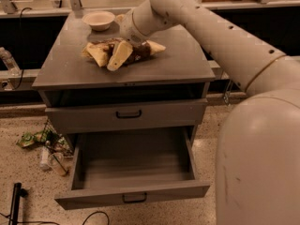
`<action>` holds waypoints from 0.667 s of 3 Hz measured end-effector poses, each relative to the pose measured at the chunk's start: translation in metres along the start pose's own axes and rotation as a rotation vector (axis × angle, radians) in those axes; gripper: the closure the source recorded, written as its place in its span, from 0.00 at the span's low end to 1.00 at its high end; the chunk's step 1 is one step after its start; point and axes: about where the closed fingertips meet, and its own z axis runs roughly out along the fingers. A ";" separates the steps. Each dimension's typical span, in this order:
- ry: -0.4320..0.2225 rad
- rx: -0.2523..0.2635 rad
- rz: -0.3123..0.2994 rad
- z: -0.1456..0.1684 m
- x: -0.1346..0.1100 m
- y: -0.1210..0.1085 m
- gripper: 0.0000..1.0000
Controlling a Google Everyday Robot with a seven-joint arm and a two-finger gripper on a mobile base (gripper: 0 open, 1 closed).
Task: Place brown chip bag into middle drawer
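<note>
Brown chip bag [139, 53] lies crumpled on the cabinet top [183, 60], dark glossy middle, tan ends, the gripper [117, 59] right down on it. Below, the grey middle drawer [133, 165] stands pulled wide open.

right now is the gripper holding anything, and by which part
Cannot be told. The gripper is down at the middle of the chip bag, which lies on the cabinet top.
</note>
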 end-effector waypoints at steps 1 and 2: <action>-0.017 -0.031 0.023 0.034 0.000 -0.005 0.15; -0.038 -0.062 0.044 0.056 0.000 -0.005 0.38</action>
